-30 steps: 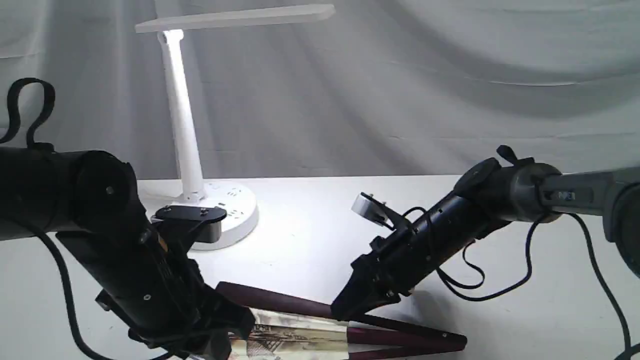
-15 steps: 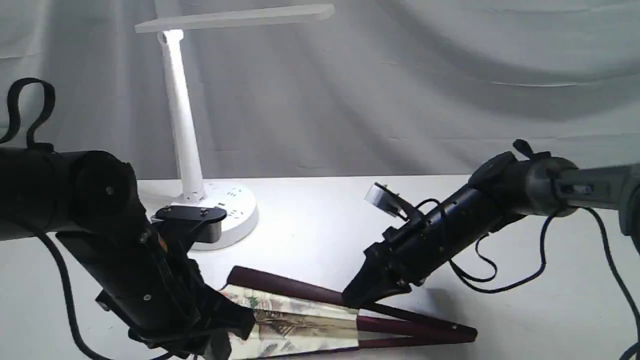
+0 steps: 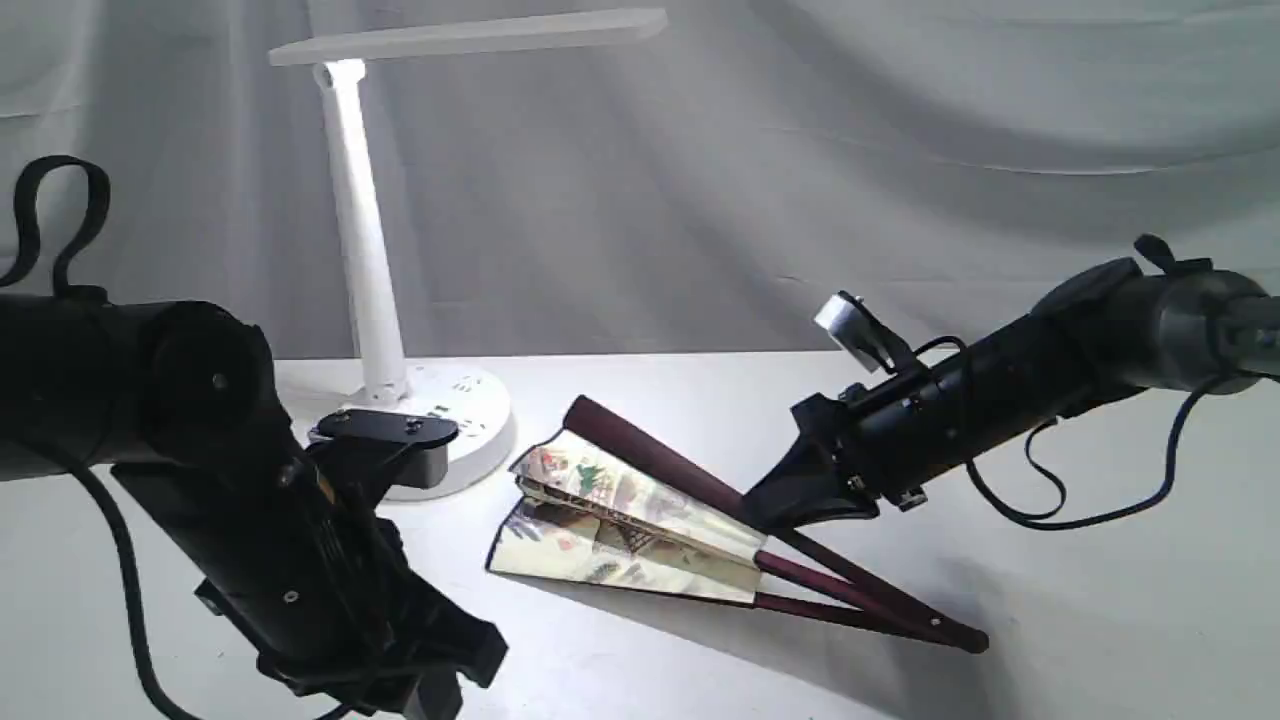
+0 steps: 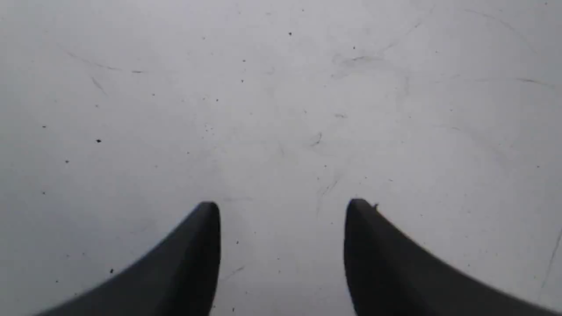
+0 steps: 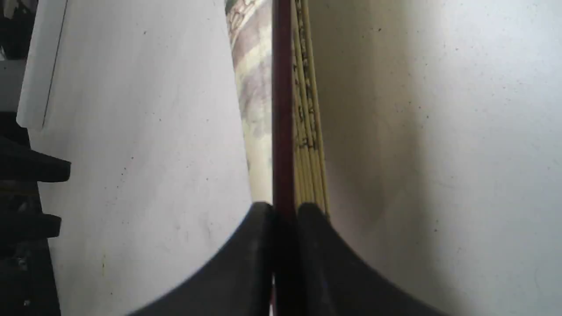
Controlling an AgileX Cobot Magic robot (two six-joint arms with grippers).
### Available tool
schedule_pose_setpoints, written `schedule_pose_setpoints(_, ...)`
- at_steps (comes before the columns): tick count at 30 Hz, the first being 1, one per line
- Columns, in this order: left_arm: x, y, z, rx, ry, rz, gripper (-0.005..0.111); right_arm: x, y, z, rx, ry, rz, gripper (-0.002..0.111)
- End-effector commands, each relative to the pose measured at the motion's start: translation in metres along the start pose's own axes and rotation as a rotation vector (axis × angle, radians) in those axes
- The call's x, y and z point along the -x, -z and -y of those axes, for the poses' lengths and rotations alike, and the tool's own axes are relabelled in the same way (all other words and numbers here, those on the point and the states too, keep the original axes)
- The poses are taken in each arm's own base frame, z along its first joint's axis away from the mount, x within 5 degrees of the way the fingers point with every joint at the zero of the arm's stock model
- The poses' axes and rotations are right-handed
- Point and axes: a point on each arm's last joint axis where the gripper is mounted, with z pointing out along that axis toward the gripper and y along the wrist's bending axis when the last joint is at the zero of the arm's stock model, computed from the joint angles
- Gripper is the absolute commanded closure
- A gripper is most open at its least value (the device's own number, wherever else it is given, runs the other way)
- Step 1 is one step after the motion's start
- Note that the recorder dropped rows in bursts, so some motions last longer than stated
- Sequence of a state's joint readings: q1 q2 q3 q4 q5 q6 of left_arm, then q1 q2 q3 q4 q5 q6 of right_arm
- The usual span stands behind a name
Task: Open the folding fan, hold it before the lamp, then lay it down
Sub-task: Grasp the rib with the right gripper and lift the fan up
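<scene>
A grey draped cloth (image 3: 900, 150) is being seen behind everything, and a white table (image 3: 1100, 600) is being lit from above by the lamp (image 3: 365, 250), which is being shown upright at the back left on its round base with its flat head stretched out level. The left arm (image 3: 200, 420) is being held low at the near left, and the right arm (image 3: 1000, 400) is being angled down from the right toward the middle. The folding fan (image 3: 620, 520) is being held partly open in the middle of the table, just to the right of the lamp base and apart from it. Only a few painted pleats are being shown spread, and its pivot end is being pointed toward the near right, low at the table. Whether that end is touching the surface cannot be told. The right gripper (image 5: 285, 210) is being kept narrowly closed on the fan's dark maroon outer rib (image 5: 282, 131), with one finger being pressed to each side. The left gripper (image 4: 281, 206) is being held with its jaws wide apart over bare table, gripping nothing.
</scene>
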State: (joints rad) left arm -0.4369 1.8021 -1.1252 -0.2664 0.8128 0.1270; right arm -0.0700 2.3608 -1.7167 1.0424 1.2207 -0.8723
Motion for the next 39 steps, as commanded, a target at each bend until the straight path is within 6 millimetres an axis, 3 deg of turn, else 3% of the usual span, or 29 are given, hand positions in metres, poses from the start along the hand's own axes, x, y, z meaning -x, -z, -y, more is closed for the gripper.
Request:
schedule_pose_setpoints(1,0.000,0.003,0.001,-0.005,-0.005,0.014,0.063,-0.001,0.008,-0.010,-0.004,-0.005,0.008,0.108)
schedule_pose_setpoints(13,0.000,0.003,-0.001,0.020,-0.154,0.010,0.070,-0.015,0.023,-0.035,-0.008,-0.008,0.002,0.108)
schedule_pose_setpoints(18,0.000,0.003,-0.002,0.024,-0.075,0.018,0.070,-0.022,0.046,-0.042,-0.009,-0.029,0.051,0.108)
schedule_pose_setpoints(24,0.003,0.004,-0.008,0.096,-0.097,0.046,0.070,-0.044,0.079,-0.040,-0.027,-0.101,0.109,0.108)
schedule_pose_setpoints(35,0.029,0.002,-0.012,0.140,-0.134,0.439,0.070,-0.063,0.103,-0.055,-0.003,-0.132,0.201,0.108)
schedule_pose_setpoints(39,0.021,-0.010,-0.017,0.167,-0.138,0.587,0.070,-0.062,0.106,-0.059,0.003,-0.128,0.218,0.108)
